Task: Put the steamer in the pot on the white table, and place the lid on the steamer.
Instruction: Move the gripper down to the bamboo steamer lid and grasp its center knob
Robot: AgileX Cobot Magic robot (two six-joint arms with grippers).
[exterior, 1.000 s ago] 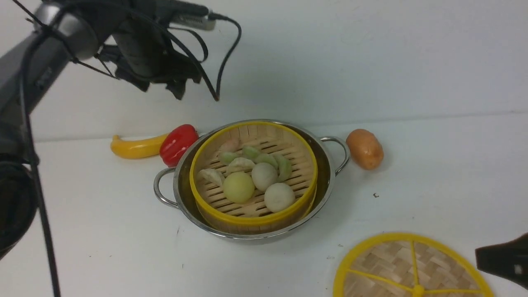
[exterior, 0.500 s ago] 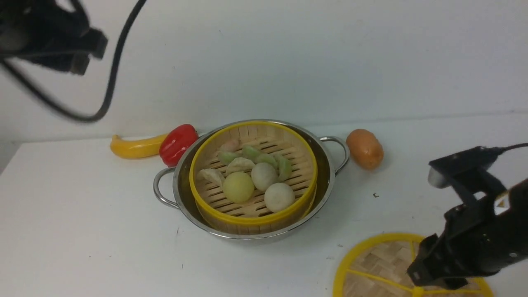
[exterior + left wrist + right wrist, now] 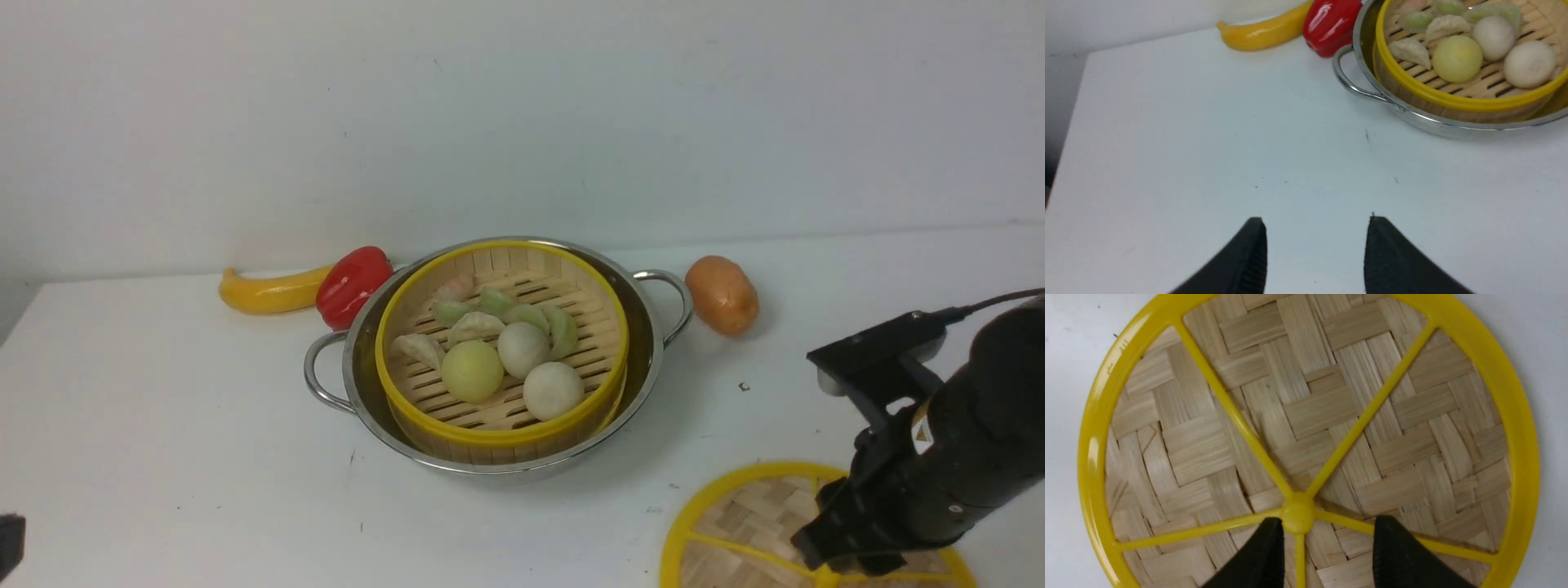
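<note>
The steamer [image 3: 490, 435], a yellow-rimmed bamboo basket with buns and dumplings in it, sits inside the steel pot [image 3: 642, 351] in the middle of the white table [image 3: 204, 425]. The woven lid [image 3: 735, 523] lies flat on the table at the near right, cut off by the picture's edge. My right gripper [image 3: 1327, 524] hangs open just above the lid [image 3: 1331, 408], its fingers either side of a spoke beside the yellow centre knob [image 3: 1298, 512]. My left gripper [image 3: 1316, 222] is open and empty over bare table, short of the pot's handle [image 3: 1351, 81].
A yellow banana [image 3: 265, 291] and a red pepper [image 3: 353, 284] lie against the pot's far left side. A brown potato [image 3: 722, 295] lies to its far right. A white wall stands behind. The table's left edge [image 3: 16, 327] is close.
My left arm has pulled back from above the pot's far left and out of the front view. My right arm has come in from the right over the lid.
</note>
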